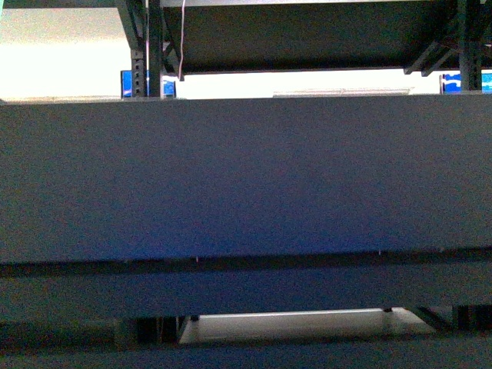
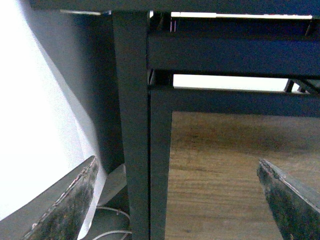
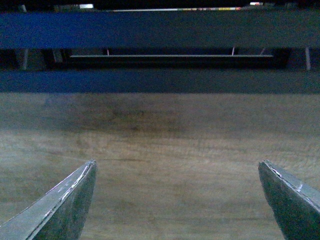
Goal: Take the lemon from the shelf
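No lemon shows in any view. The shelf point(image 1: 246, 177) fills the front view as a wide dark flat tier edge with black frame posts above it; neither arm appears there. In the left wrist view my left gripper point(image 2: 177, 200) is open with nothing between its fingers, facing a black upright post of the shelf point(image 2: 135, 125) and its brown wood-grain panel point(image 2: 220, 170). In the right wrist view my right gripper point(image 3: 177, 200) is open and empty over the wood-grain panel point(image 3: 165, 150), with dark shelf rails point(image 3: 160, 30) beyond it.
A white sheet or wall point(image 2: 35, 115) lies beside the shelf post, with thin white cables point(image 2: 112, 222) near its foot. Small blue labels point(image 1: 127, 83) sit behind the upper tier. A bright gap point(image 1: 284, 323) opens under the lower rail.
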You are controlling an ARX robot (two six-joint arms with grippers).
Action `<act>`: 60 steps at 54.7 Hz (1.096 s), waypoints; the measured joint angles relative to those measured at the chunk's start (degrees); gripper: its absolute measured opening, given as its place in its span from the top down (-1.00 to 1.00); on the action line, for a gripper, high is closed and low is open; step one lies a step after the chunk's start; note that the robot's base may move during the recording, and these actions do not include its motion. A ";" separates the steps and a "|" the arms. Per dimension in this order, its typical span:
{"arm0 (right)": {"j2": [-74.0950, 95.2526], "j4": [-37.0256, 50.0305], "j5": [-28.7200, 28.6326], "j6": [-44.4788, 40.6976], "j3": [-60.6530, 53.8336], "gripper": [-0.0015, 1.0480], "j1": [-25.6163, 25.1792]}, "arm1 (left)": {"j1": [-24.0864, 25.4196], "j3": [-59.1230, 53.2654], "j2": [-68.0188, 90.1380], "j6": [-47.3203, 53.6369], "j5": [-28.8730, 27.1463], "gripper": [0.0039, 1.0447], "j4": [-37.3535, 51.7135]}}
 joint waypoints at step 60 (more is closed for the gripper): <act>-0.02 0.00 0.00 0.02 0.00 -0.85 0.00 | 0.00 0.00 0.02 0.04 0.02 -0.86 0.00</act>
